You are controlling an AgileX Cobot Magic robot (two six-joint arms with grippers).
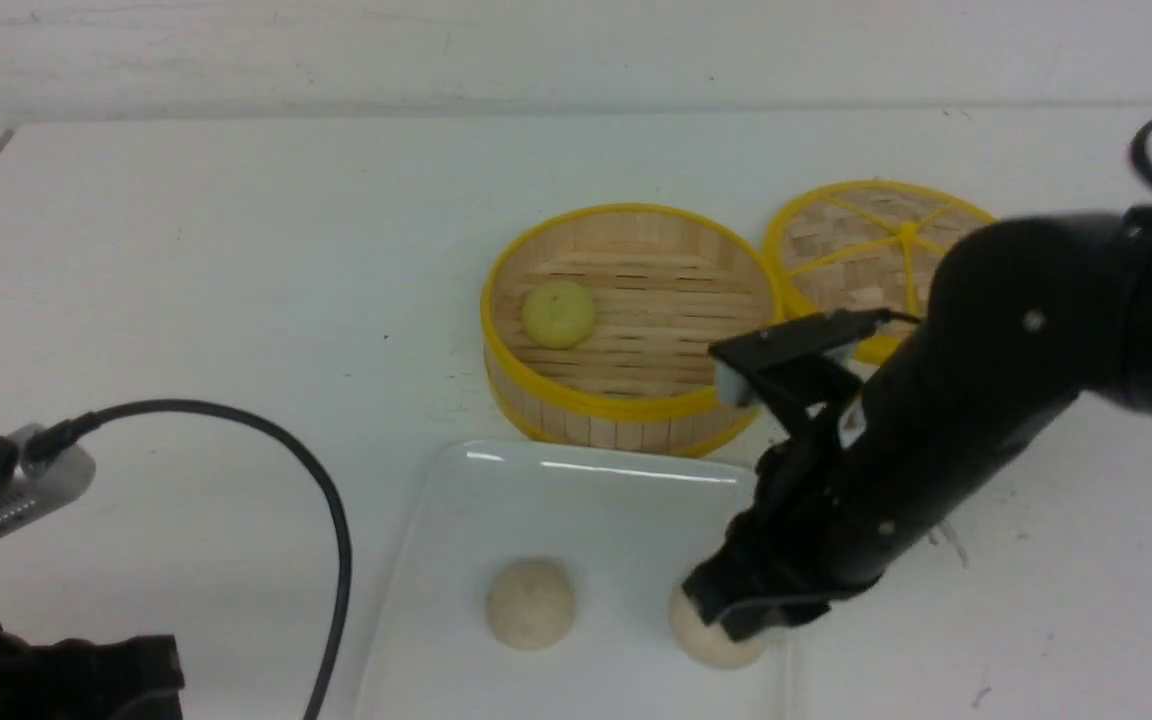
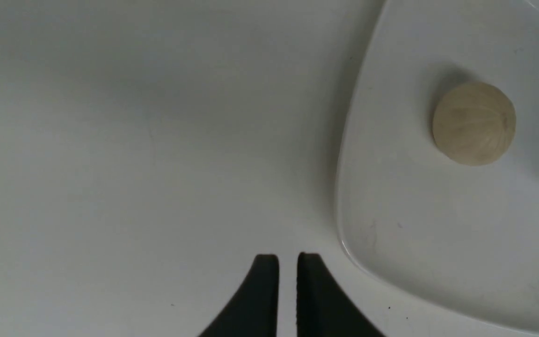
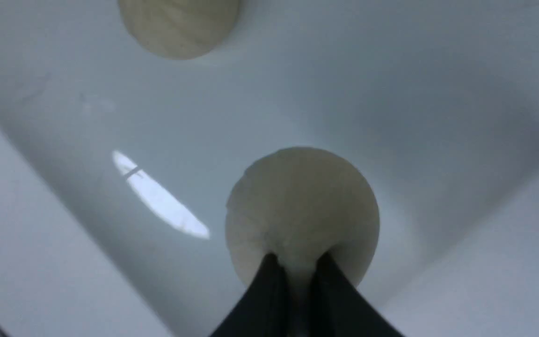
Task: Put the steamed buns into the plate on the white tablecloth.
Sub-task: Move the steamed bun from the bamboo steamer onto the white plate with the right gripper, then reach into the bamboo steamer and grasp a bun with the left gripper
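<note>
The white plate (image 1: 616, 500) lies on the white tablecloth (image 1: 186, 250) at the front middle. One beige steamed bun (image 1: 530, 602) sits in it. My right gripper (image 1: 728, 612) is down at the plate's right front, pinching the top of a second beige bun (image 1: 711, 645) that rests on the plate; in the right wrist view the fingertips (image 3: 276, 267) stand close together on that bun (image 3: 302, 196). The pale yellow bun (image 1: 558, 313) lies in the bamboo steamer (image 1: 596, 405). My left gripper (image 2: 287, 257) is shut and empty over the cloth beside the plate's corner (image 2: 438, 234).
The steamer's lid (image 1: 866, 240) lies flat to the right of the steamer, partly behind my right arm. A black cable (image 1: 326, 500) loops over the cloth from my left arm's wrist camera (image 1: 6, 490) at the left front.
</note>
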